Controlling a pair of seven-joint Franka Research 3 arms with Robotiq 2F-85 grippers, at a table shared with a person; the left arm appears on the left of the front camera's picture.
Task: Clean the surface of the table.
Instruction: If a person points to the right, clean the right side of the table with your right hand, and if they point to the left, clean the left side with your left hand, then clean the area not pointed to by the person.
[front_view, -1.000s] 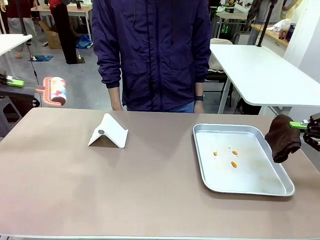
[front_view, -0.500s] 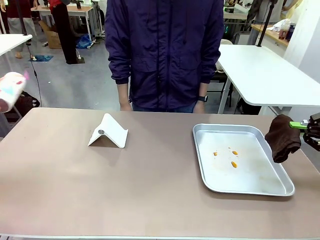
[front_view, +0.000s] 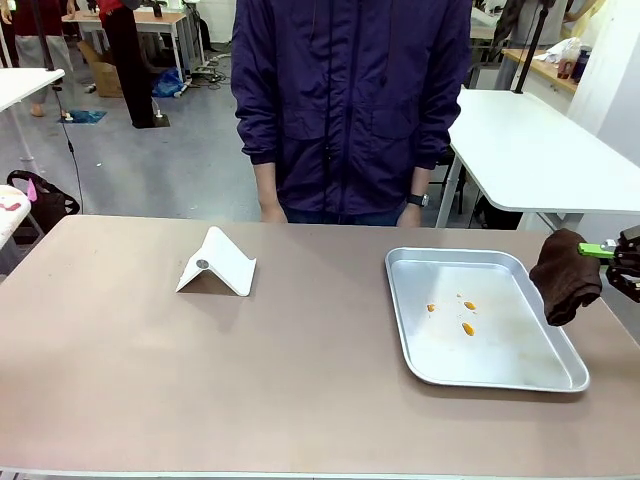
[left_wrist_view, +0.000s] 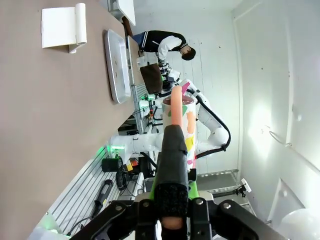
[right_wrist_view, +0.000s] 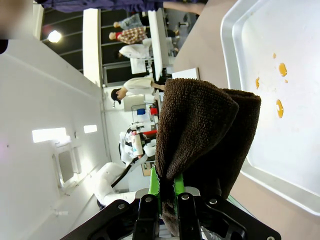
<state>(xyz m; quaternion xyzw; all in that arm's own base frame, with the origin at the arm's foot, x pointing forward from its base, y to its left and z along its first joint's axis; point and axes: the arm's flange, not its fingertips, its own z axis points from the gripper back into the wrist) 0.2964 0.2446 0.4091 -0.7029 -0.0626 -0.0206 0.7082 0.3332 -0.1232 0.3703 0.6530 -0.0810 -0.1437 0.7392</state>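
A robot's right gripper (front_view: 603, 250) hangs just off the right-hand end of the table (front_view: 300, 390), its jaws pinched on a fold of dark brown cloth (front_view: 567, 278) that dangles beside the metal tray (front_view: 402, 330), apparently kept ready for wiping. The right wrist view shows the green pads (right_wrist_view: 155, 186) biting the cloth's lower edge, with the tray's orange drips (front_view: 467, 327) to the right. The broad tan table runs across the whole foreground. It carries the tray on the right and a folded white stand (front_view: 217, 263) left of centre, and a person in a dark jacket (front_view: 350, 100) waits at the far edge. The left gripper (left_wrist_view: 171, 200) is clamped on the dark handle of a patterned roller (left_wrist_view: 179, 117), held out in the air off the table's end rather than down on the surface. The pale, pink-tipped scrap at the front view's left edge (front_view: 8, 198) may be that roller, though too little of it shows to be sure. A second ago the roller hovered in plain sight beyond the table's far-left corner. It has since slid leftward until it is all but gone, as if the arm were drawing back. The person has stepped toward the right and closer in, while the cloth, the tray and the stand have not budged.
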